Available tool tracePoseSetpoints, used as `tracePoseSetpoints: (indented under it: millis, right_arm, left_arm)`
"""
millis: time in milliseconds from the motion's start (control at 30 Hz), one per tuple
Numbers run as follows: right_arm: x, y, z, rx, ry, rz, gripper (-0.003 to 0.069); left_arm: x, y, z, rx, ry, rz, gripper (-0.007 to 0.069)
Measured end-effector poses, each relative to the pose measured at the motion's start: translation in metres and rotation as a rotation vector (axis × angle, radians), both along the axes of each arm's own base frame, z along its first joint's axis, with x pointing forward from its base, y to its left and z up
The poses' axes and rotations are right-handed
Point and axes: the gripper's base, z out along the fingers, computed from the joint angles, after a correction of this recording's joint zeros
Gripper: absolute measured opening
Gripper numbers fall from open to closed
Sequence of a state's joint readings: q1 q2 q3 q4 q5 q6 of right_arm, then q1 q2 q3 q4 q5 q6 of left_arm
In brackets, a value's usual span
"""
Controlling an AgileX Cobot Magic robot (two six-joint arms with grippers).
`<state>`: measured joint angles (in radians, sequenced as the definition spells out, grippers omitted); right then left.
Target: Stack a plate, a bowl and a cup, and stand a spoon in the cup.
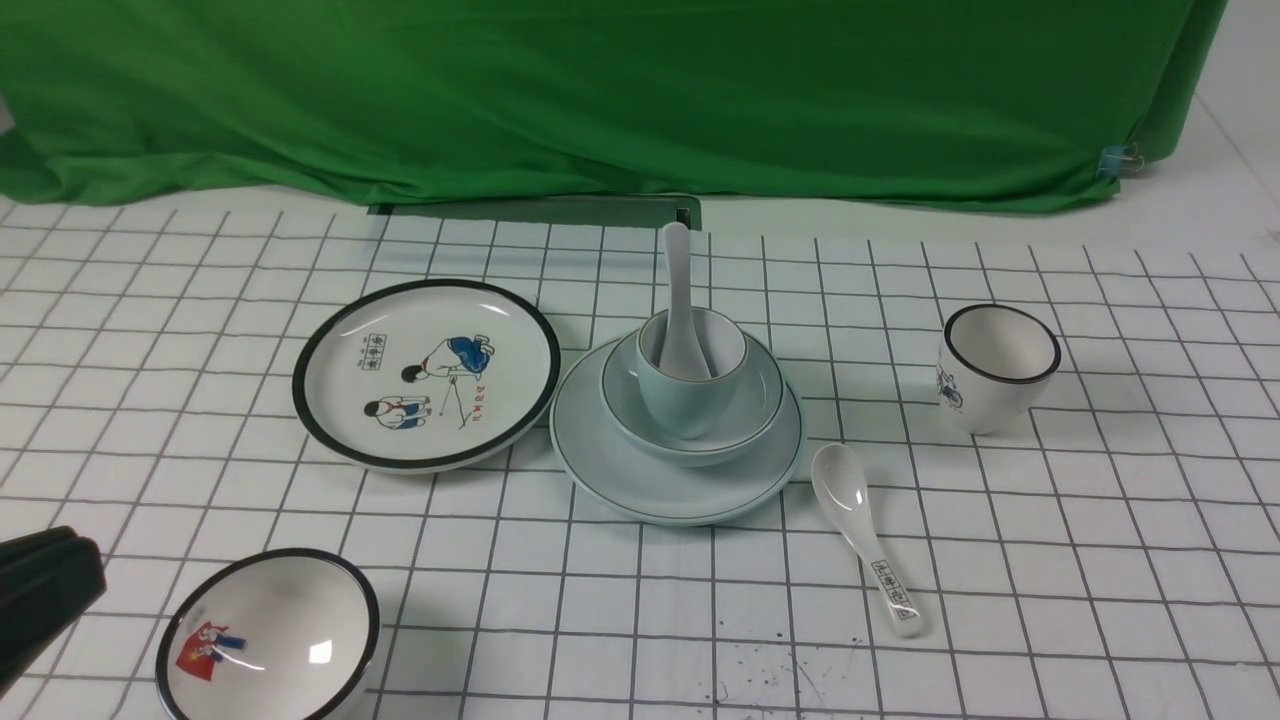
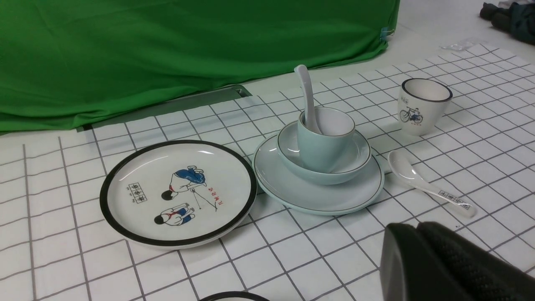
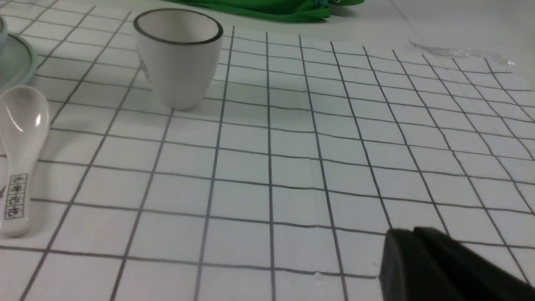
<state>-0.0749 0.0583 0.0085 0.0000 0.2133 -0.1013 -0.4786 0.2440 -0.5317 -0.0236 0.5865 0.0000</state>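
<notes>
The pale blue-green plate (image 1: 620,470) lies mid-table with the matching bowl (image 1: 755,415) on it. Inside the bowl stands the cup (image 1: 685,405). The plain white spoon (image 1: 680,290) stands in the cup, handle up and leaning toward the back. The left wrist view shows the same stack: plate (image 2: 292,188), bowl (image 2: 359,154), cup (image 2: 322,146), spoon (image 2: 307,92). My left gripper (image 1: 50,580) is raised at the near left, shut and empty (image 2: 413,228), well clear of the stack. My right gripper (image 3: 407,234) is barely open and empty over bare cloth, out of the front view.
A black-rimmed cartoon plate (image 1: 425,372) lies left of the stack. A black-rimmed bowl (image 1: 268,640) sits at the near left beside my left gripper. A white cup with a blue drawing (image 1: 995,365) stands right. A marked spoon (image 1: 865,535) lies near the plate. Green cloth (image 1: 600,90) hangs behind.
</notes>
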Motion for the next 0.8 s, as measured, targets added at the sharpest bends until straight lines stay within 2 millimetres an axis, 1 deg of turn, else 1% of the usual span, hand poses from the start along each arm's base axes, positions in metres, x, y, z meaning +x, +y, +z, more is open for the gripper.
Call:
tracePoseSetpoints:
  millis: [167, 233, 300, 433, 467, 500, 533, 567, 600, 667, 700, 733, 800]
  right_arm:
    - [0.000, 0.000, 0.000, 0.000, 0.000, 0.000, 0.0070]
    - [0.000, 0.000, 0.000, 0.000, 0.000, 0.000, 0.0076]
    - [0.000, 0.000, 0.000, 0.000, 0.001, 0.000, 0.0081]
    - [0.000, 0.000, 0.000, 0.000, 0.001, 0.000, 0.0090]
    - [0.000, 0.000, 0.000, 0.000, 0.001, 0.000, 0.0093]
    - [0.000, 0.000, 0.000, 0.001, 0.001, 0.000, 0.0094]
    - [0.000, 0.000, 0.000, 0.001, 0.001, 0.000, 0.0100]
    - [0.000, 0.000, 0.000, 0.001, 0.001, 0.000, 0.0101]
    - [0.000, 0.000, 0.000, 0.001, 0.002, 0.000, 0.0104]
    - [0.000, 0.000, 0.000, 0.001, 0.002, 0.000, 0.0108]
    - [0.000, 0.000, 0.000, 0.001, 0.002, 0.000, 0.0109]
    - [0.000, 0.000, 0.000, 0.001, 0.002, 0.000, 0.0112]
    - [0.000, 0.000, 0.000, 0.001, 0.002, 0.000, 0.0116]
  left_arm:
    - [0.000, -0.001, 0.000, -0.010, -0.003, -0.003, -0.0029]
    - [0.002, -0.001, -0.001, -0.024, -0.041, 0.004, -0.0029]
    - [0.006, 0.001, -0.010, -0.045, -0.149, 0.056, -0.0029]
    - [0.013, 0.007, -0.034, -0.051, -0.257, 0.195, -0.0029]
    - [0.014, 0.010, -0.045, -0.050, -0.266, 0.247, -0.0029]
    - [0.014, 0.010, -0.044, -0.054, -0.275, 0.255, -0.0029]
    - [0.015, 0.014, -0.060, -0.054, -0.277, 0.312, -0.0029]
    - [0.015, 0.015, -0.064, -0.051, -0.275, 0.335, -0.0029]
    - [0.015, 0.018, -0.082, -0.037, -0.256, 0.391, -0.0029]
    - [0.014, 0.021, -0.097, -0.030, -0.241, 0.441, -0.0029]
    - [0.014, 0.021, -0.101, -0.028, -0.235, 0.446, -0.0029]
    - [0.014, 0.023, -0.112, -0.024, -0.211, 0.474, -0.0029]
    - [0.013, 0.024, -0.121, -0.024, -0.169, 0.501, -0.0029]
